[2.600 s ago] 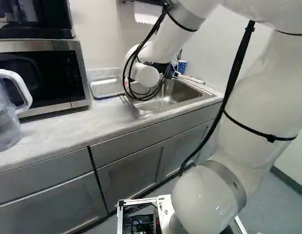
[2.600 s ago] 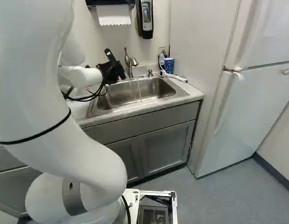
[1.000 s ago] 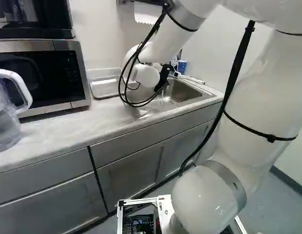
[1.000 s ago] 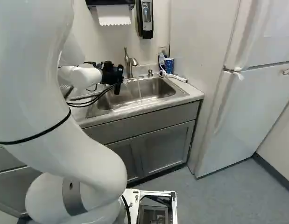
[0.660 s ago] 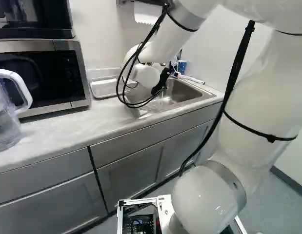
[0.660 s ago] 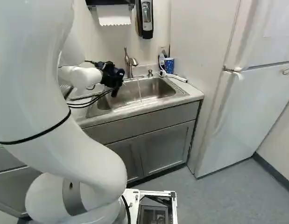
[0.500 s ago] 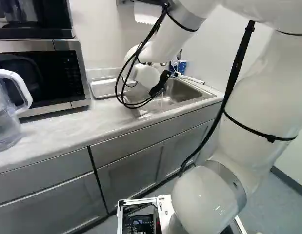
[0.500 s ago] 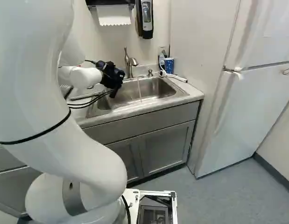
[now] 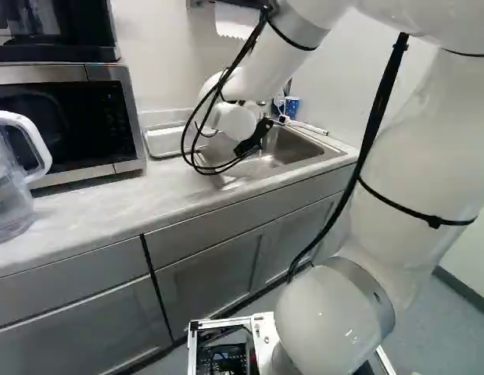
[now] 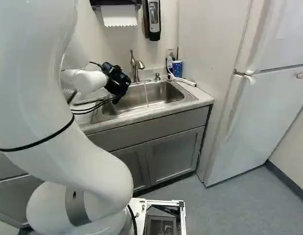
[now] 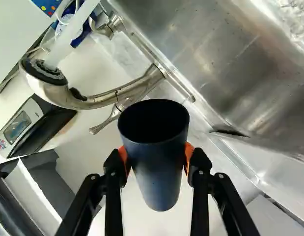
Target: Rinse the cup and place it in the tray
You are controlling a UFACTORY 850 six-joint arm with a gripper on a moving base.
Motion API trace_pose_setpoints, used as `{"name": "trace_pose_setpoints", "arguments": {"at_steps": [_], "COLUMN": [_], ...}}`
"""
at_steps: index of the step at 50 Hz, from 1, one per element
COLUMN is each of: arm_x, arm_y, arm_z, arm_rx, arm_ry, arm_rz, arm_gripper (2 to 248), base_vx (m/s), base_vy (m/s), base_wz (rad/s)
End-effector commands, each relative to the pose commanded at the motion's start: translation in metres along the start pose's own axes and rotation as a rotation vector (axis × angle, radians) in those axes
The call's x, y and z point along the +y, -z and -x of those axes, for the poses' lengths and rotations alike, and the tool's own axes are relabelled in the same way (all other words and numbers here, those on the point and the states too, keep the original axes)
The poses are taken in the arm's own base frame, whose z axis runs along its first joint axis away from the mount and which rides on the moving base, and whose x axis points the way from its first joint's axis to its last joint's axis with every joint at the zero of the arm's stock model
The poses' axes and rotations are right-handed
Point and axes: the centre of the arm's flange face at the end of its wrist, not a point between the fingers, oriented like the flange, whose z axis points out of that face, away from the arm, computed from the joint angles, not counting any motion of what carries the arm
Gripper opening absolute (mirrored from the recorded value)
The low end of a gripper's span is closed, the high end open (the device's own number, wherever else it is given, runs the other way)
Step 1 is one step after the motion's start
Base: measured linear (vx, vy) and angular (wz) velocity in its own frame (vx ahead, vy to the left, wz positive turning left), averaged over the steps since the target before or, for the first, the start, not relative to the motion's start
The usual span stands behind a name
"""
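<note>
In the right base view my black gripper (image 10: 117, 84) hangs over the left part of the sink (image 10: 163, 92), beside the faucet (image 10: 136, 66). A thin stream of water (image 10: 146, 94) runs into the basin. The wrist view shows the gripper (image 11: 156, 160) shut on a dark blue-black cup (image 11: 159, 172), an orange pad on each side and the cup's open mouth facing the camera. The faucet spout (image 11: 100, 100) and its stream (image 11: 73, 32) are beside the cup, apart from it. The tray (image 9: 170, 141) lies left of the sink in the left base view.
A microwave (image 9: 66, 121) and a clear pitcher (image 9: 11, 183) stand on the counter (image 9: 109, 199) at the left. Behind the sink's right corner are a blue patterned cup (image 10: 177, 68) and a white-handled brush (image 10: 183, 81). A fridge (image 10: 268, 107) stands at the right.
The gripper has swung down from its raised pose by the faucet to hang lower over the sink's left side, tilting as it moved. The base has stayed still.
</note>
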Motion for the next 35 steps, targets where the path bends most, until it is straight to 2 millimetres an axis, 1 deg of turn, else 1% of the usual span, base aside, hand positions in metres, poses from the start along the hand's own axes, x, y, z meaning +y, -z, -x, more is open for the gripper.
{"name": "trace_pose_setpoints", "arguments": {"at_steps": [25,35], "arm_x": [0.0,0.0], "arm_y": [0.0,0.0], "arm_z": [0.0,0.0], "arm_rx": [0.0,0.0], "arm_ry": [0.002,0.077], "arm_rz": [0.0,0.0], "arm_gripper": [124,124], "base_vx": [0.0,0.0], "base_vy": [0.0,0.0], "base_wz": [0.0,0.0]}}
